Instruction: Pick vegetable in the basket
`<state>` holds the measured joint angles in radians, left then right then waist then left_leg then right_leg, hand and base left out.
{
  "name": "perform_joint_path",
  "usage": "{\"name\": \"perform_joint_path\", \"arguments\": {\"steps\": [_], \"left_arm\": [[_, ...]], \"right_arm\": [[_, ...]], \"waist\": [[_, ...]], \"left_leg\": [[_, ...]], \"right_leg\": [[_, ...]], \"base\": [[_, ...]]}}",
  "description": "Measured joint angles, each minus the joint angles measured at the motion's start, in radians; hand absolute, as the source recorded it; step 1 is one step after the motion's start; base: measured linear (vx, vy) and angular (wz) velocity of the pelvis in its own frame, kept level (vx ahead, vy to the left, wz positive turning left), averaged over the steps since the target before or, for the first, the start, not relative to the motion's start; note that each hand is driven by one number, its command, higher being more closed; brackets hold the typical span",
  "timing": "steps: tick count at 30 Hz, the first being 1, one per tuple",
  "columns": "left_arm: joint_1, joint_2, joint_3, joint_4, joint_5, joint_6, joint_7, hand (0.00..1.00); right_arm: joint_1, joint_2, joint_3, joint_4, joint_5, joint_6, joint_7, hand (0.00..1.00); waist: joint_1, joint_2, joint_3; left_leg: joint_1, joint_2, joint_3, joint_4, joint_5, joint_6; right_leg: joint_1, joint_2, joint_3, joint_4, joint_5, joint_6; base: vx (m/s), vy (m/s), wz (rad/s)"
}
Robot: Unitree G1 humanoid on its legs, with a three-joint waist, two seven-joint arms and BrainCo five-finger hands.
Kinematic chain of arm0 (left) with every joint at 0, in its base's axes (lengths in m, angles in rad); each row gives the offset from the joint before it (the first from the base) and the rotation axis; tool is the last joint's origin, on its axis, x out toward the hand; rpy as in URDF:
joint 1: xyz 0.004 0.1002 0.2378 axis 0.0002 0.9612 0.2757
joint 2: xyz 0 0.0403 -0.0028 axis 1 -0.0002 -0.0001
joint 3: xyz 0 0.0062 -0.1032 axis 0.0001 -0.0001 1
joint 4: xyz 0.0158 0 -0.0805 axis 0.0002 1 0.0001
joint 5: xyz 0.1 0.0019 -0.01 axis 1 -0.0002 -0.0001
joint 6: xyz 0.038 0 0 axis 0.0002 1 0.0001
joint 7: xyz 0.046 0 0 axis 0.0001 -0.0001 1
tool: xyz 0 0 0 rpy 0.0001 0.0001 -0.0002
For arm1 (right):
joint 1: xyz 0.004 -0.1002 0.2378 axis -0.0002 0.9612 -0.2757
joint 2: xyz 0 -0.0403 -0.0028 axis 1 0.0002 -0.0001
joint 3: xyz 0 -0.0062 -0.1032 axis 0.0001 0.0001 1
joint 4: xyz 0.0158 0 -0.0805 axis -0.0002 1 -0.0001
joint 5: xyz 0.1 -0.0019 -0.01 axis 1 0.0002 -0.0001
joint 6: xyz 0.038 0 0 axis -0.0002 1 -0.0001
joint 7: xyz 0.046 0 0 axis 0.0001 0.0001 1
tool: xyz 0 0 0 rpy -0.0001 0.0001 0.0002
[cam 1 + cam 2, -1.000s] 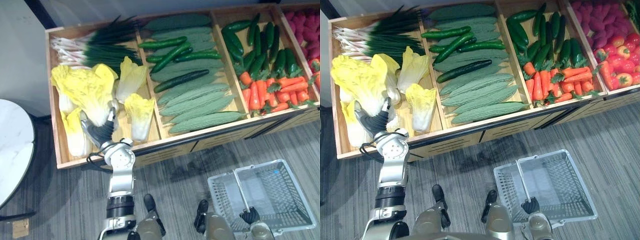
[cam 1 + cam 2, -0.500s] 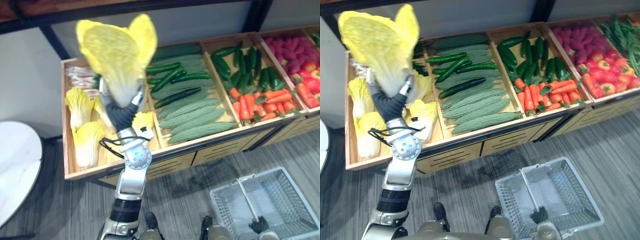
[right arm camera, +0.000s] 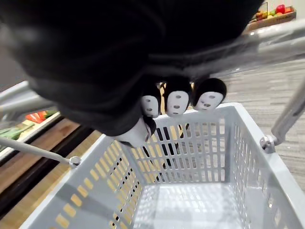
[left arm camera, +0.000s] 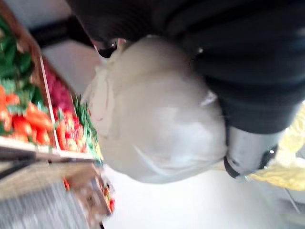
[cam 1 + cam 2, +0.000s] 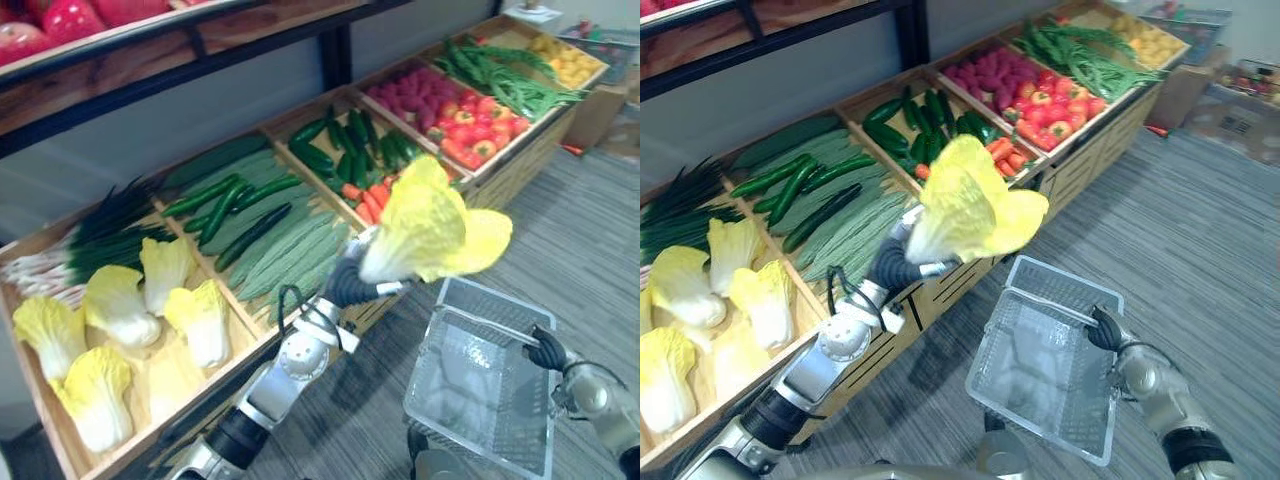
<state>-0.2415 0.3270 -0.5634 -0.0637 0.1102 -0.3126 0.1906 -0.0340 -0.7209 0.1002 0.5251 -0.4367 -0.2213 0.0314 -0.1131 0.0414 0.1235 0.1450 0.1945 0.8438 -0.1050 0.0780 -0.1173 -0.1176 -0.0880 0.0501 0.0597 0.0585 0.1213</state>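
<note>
Nearest me, my right hand [image 3: 176,102] is curled tight round the thin metal handle [image 3: 276,38] of the one grey plastic mesh basket [image 5: 430,400]. Beyond it, my left hand [image 5: 345,285] has its fingers wrapped about the pale base of one yellow leafy cabbage [image 5: 430,230]. I hold it up in the air near the basket's far rim, not touching it. Farther off, five more yellow cabbages [image 5: 115,300] lie in the end compartment of the wooden display stand [image 5: 165,378], beside a compartment of long green cucumbers [image 5: 225,205].
</note>
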Motion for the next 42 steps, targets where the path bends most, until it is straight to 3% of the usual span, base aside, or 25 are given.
{"name": "perform_joint_path", "arguments": {"steps": [10, 19, 25, 29, 34, 39, 42], "left_arm": [[-0.077, 0.083, -0.205, -0.053, -0.147, -0.055, -0.165, 1.00], [-0.108, 0.148, -0.329, -0.048, -0.185, -0.066, -0.277, 1.00], [-0.135, 0.144, -0.380, 0.046, -0.183, -0.068, -0.323, 1.00], [-0.135, 0.116, -0.383, 0.157, -0.165, -0.065, -0.328, 1.00], [-0.138, 0.045, -0.385, 0.313, -0.040, -0.038, -0.338, 1.00], [-0.154, -0.042, -0.381, 0.464, 0.082, -0.025, -0.333, 1.00], [-0.154, -0.107, -0.346, 0.573, 0.111, 0.017, -0.321, 1.00]], "right_arm": [[0.010, -0.090, 0.084, -0.171, 0.163, -0.010, 0.088, 1.00], [-0.051, -0.139, 0.186, -0.207, 0.175, -0.010, 0.130, 1.00], [-0.099, -0.157, 0.224, -0.240, 0.176, -0.010, 0.138, 1.00], [-0.108, -0.158, 0.229, -0.249, 0.176, -0.010, 0.154, 1.00], [-0.159, -0.150, 0.269, -0.287, 0.176, -0.010, 0.162, 1.00], [-0.169, -0.102, 0.266, -0.311, 0.176, -0.010, 0.163, 1.00], [-0.171, -0.065, 0.259, -0.316, 0.178, -0.010, 0.168, 1.00]], "waist": [[-0.003, 0.001, -0.063], [-0.017, -0.001, -0.080], [-0.026, -0.001, -0.079], [-0.026, -0.004, -0.078], [-0.051, -0.009, -0.074], [-0.054, -0.023, -0.066], [-0.055, -0.025, -0.065]], "left_leg": [[0.036, -0.003, 0.141, 0.001, -0.024, -0.009], [0.077, 0.002, 0.221, 0.008, -0.044, -0.036], [0.076, 0.041, 0.263, 0.126, -0.120, -0.050], [0.077, 0.041, 0.271, 0.133, -0.130, -0.053], [0.086, 0.041, 0.323, 0.134, -0.125, -0.052], [0.090, 0.035, 0.323, 0.133, -0.122, -0.046], [0.096, 0.032, 0.325, 0.129, -0.121, -0.046]], "right_leg": [[-0.031, 0.013, 0.070, -0.001, 0.012, 0.018], [-0.036, 0.036, 0.121, 0.016, 0.016, 0.012], [-0.036, 0.038, 0.159, 0.016, 0.016, 0.012], [-0.036, 0.036, 0.168, 0.013, 0.015, 0.012], [-0.038, 0.025, 0.162, 0.007, 0.014, 0.011], [-0.037, 0.019, 0.162, 0.009, 0.014, 0.011], [-0.037, 0.020, 0.164, 0.010, 0.014, 0.011]], "base": [[-0.03, 0.012, -0.30], [0.01, 0.023, -0.21], [-0.01, 0.016, -0.20], [-0.05, 0.014, -0.03], [-0.04, 0.007, 0.03], [-0.04, -0.012, 0.01], [-0.04, -0.033, -0.02]]}}
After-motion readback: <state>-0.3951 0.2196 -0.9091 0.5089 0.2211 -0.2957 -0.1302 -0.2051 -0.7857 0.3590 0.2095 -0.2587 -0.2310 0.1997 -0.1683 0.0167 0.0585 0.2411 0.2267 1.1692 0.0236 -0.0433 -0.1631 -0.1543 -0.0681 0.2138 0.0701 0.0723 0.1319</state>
